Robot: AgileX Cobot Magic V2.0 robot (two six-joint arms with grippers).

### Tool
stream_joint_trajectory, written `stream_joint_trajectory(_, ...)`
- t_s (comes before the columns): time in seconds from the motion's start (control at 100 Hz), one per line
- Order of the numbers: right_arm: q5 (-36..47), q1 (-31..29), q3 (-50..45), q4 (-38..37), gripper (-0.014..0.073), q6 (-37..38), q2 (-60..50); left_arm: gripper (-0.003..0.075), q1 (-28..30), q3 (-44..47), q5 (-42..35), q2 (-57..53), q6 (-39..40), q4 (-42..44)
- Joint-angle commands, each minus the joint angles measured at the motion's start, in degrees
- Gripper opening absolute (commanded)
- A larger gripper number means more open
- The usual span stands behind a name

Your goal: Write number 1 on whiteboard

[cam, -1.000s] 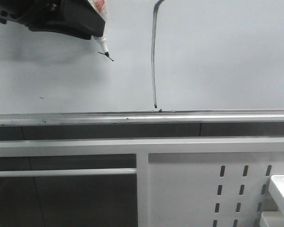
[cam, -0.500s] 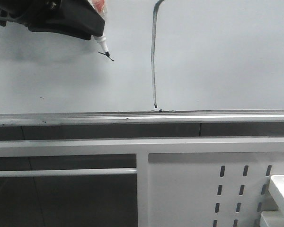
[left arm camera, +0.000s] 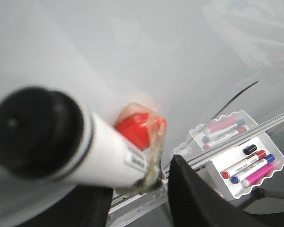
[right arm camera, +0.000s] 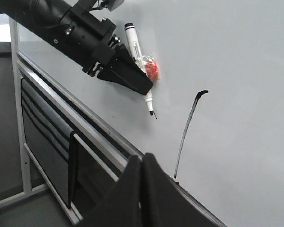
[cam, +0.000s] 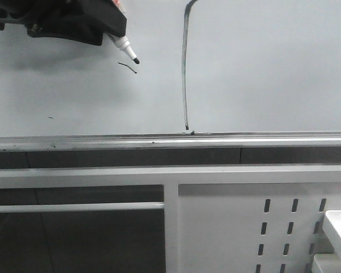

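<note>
The number 1 is seen drawn on the whiteboard, a long near-vertical stroke running from a hook at 12 o'clock down to the silver rail at 6 o'clock. A marker is gripped by the left fingers at about 10 o'clock from the stroke, its tip held just off the board above a short stray dash; the right fingers are seen pressed together with nothing between them. A second stray mark could be left if the tip were brushed against the glossy board during withdrawal, and the marker, held partly by tape, could be judged liable to slip.
</note>
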State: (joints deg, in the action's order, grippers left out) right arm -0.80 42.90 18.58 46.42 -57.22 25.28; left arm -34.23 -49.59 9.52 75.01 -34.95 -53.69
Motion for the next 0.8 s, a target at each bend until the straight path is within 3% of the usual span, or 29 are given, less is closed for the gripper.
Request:
stream_joint_trajectory(0.0, 2.51, -0.31, 1.52, 0.38, -0.0063, 0.02, 0.17, 0.0298, 0.35, -2.11, -6.04, -1.55, 0.43, -0.94)
stream_joint_trajectory(0.17, 2.51, -0.31, 1.52, 0.38, -0.0063, 0.02, 0.17, 0.0312, 0.35, -2.11, -6.18, -1.55, 0.43, -0.94)
stream_joint_trajectory(0.41, 2.51, -0.31, 1.52, 0.38, -0.0063, 0.02, 0.17, 0.0540, 0.35, -2.01, -0.07, -1.55, 0.43, 1.33)
stream_joint_trajectory(0.79, 3.43, -0.31, 1.52, 0.38, -0.0063, 0.02, 0.17, 0.0534, 0.35, 3.73, 1.48, -7.33, 0.43, 2.22)
